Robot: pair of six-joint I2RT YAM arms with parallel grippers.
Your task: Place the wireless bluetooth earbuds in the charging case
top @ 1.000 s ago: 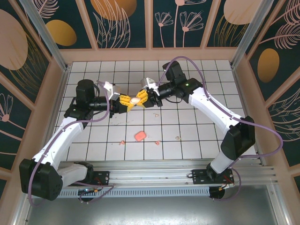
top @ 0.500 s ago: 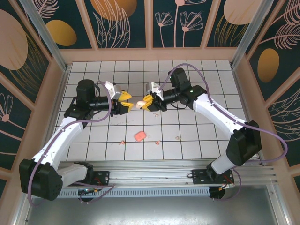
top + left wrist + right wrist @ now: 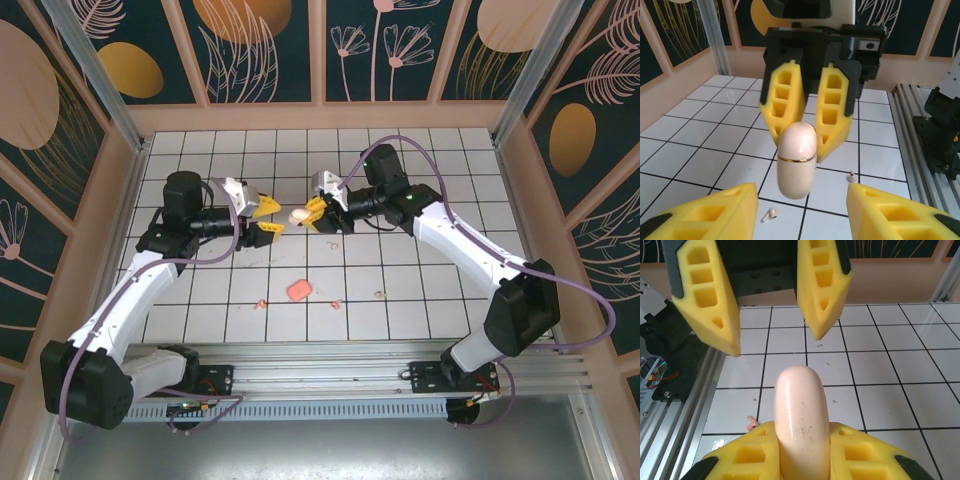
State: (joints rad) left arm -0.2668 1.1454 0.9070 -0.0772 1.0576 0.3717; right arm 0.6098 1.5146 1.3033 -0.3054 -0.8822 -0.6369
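Note:
A pale peach charging case [image 3: 297, 215], closed, with a thin gold seam [image 3: 796, 159], hangs above the tiles. My right gripper [image 3: 315, 213] is shut on its far end [image 3: 802, 425], yellow pads on both sides. My left gripper [image 3: 268, 217] faces it a little to the left, open and not touching. In the left wrist view the left gripper's fingers [image 3: 705, 215] stand wide apart below the case. Small earbuds lie on the tiles near the front: one [image 3: 262, 302], another [image 3: 336, 303], a third [image 3: 380, 294]. Two earbuds also show under the case [image 3: 769, 215] [image 3: 851, 175].
A small pink case [image 3: 298, 290] lies on the white tiles between the earbuds. Wooden walls and metal posts ring the tiled floor. The aluminium rail [image 3: 330, 365] with both arm bases runs along the near edge.
My left gripper has opened and let go of the peach case. The right gripper kept the case and shifted slightly to the right.

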